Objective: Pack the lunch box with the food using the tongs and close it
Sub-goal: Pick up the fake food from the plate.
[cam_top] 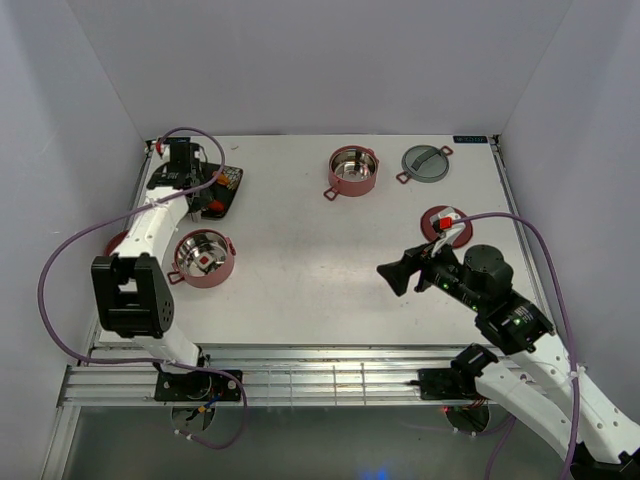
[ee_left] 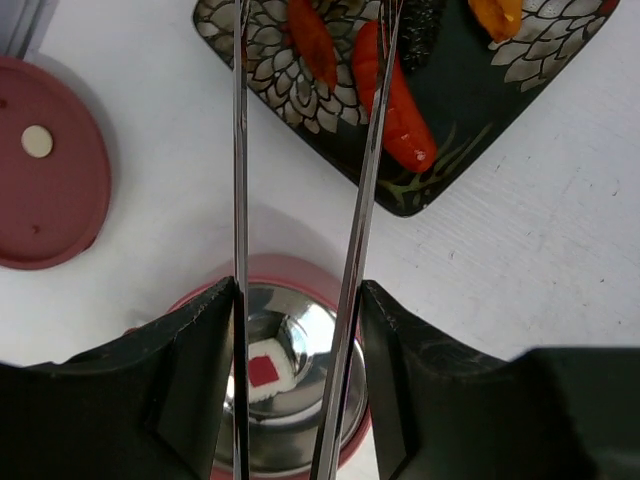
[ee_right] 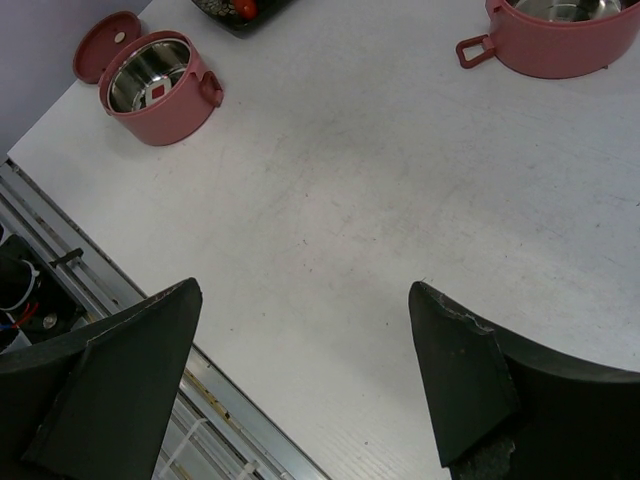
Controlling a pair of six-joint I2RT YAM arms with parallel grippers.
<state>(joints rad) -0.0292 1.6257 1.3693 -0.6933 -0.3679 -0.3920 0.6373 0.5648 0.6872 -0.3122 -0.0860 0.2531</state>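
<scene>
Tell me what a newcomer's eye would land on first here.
The silver tongs, held in the left gripper, reach over the dark patterned plate of red and orange food pieces at the far left of the table. Just nearer stands an open red bowl holding one red-and-white piece. The right gripper hangs over the table's right side, its jaws wide apart.

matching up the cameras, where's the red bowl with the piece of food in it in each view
Top external: bowl at lower left, just below the dark patterned plate.
Left wrist: bowl at bottom centre, seen between the two arms of the tongs.
Right wrist: bowl at upper left.
Shared landmark: the plate lies further up the picture than the bowl in every view.
</scene>
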